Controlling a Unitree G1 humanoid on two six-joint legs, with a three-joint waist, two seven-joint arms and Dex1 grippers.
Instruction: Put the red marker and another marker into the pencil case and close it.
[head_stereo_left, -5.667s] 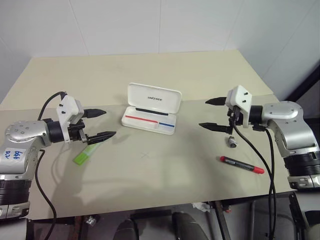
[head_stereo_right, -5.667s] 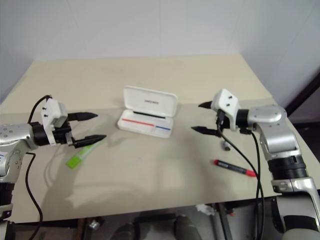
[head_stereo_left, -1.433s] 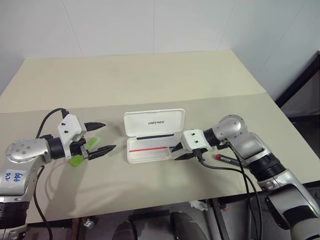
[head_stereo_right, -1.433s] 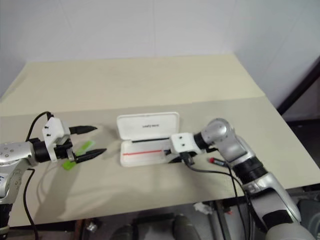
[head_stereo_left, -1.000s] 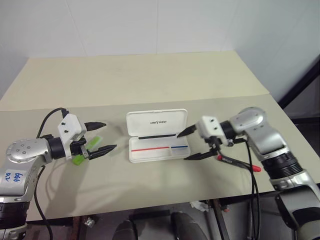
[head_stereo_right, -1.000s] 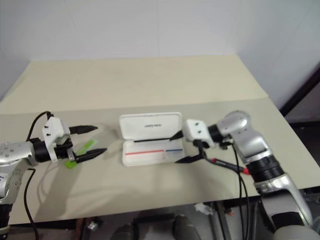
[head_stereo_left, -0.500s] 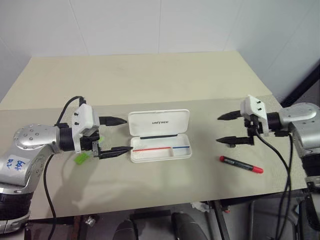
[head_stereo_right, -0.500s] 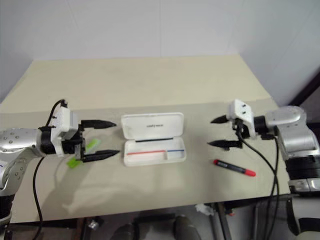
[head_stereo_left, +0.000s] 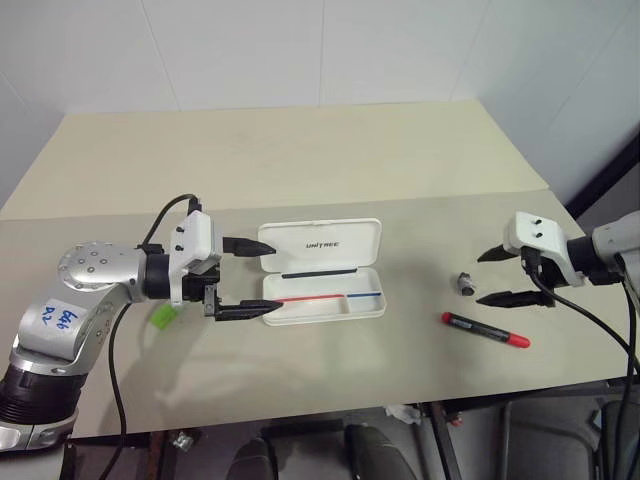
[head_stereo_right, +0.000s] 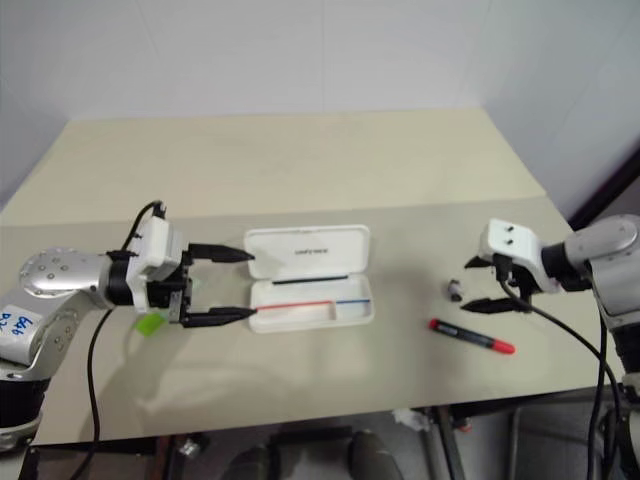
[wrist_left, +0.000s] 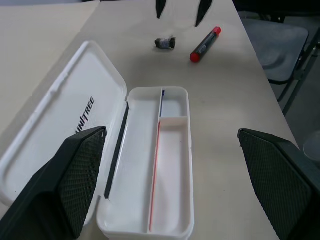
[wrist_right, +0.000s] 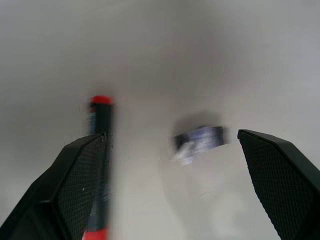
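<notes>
The white pencil case (head_stereo_left: 322, 270) lies open mid-table, tray empty. The left gripper (head_stereo_left: 262, 279) (fingers spread wide) hovers at its left end, apparently not touching; the green highlighter (head_stereo_left: 165, 315) lies behind it. The right gripper (head_stereo_left: 517, 276), also wide, hangs empty above the red marker (head_stereo_left: 484, 329).

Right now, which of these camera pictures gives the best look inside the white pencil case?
The left wrist view: it looks straight down into the open pencil case, showing its empty tray, divider, red and blue stripe, and lettered lid. The two head views show the case whole but from a distance, its inside shallow and less distinct.
</notes>
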